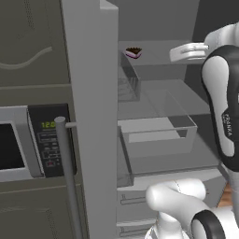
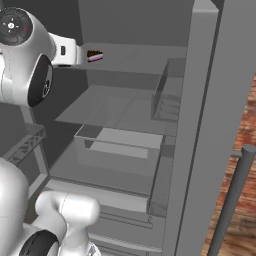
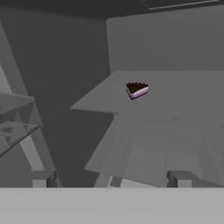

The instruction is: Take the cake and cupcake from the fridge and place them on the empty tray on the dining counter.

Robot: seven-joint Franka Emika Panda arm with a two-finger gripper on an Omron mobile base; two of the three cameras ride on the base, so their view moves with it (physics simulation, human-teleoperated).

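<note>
The fridge (image 1: 91, 93) stands open, its grey door edge toward me. A small cake (image 1: 133, 52) slice with pink sides and a dark top rests on the upper shelf (image 3: 175, 96). In the hand view the cake (image 3: 137, 90) lies ahead, above centre and well beyond my fingertips. My gripper (image 3: 111, 179) is open, its two dark tips set wide apart with nothing between them. From the right base view the white hand (image 2: 65, 52) hovers just left of the cake (image 2: 95, 56), at shelf height. The cupcake, the tray and the dining counter are out of view.
A clear drawer (image 1: 156, 135) juts out below the shelves, and a clear door bin (image 1: 128, 84) hangs on the open door. A microwave (image 1: 28, 140) sits left of the fridge, behind the bar handle (image 1: 65, 158). The other door (image 2: 200, 125) bounds the right side.
</note>
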